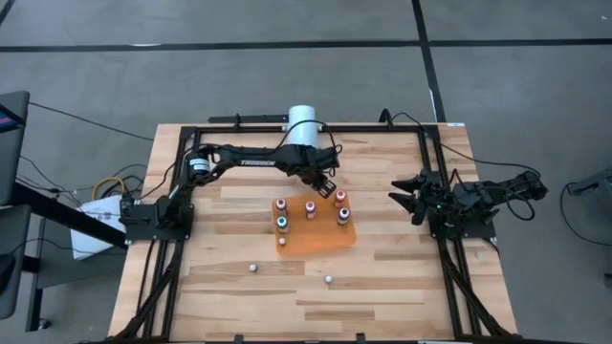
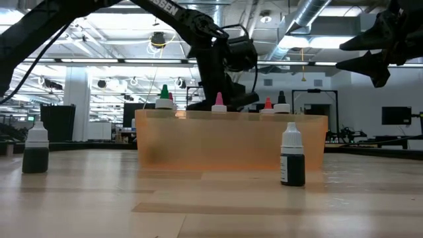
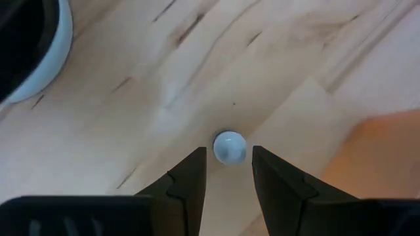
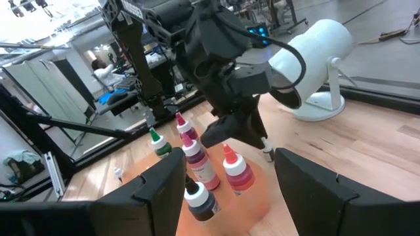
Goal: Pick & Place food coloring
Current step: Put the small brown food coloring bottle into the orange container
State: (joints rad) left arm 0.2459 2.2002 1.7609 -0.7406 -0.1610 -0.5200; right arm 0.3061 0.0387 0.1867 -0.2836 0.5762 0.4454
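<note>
Several food coloring bottles [image 1: 310, 208] with red, pink and green tops stand in the orange tray [image 1: 320, 241] at mid-table. Just beyond the tray's far edge, a white-capped bottle [image 3: 230, 147] stands upright on the wood. My left gripper [image 3: 229, 152] hovers over it, pointing steeply down. The gripper is open, with one fingertip on each side of the cap and a strip of wood showing between cap and fingers. The right wrist view shows this bottle [image 4: 266, 153] just under the left gripper [image 4: 244, 134]. My right gripper [image 1: 400, 198] waits open at the table's right, raised and level.
Two more white-capped dark bottles [image 1: 253, 268] [image 1: 328, 280] stand on the wood nearer the front edge. A big white cylinder [image 1: 303, 124] stands at the far edge, close behind the left arm. A black frame [image 1: 191, 129] runs around the tabletop.
</note>
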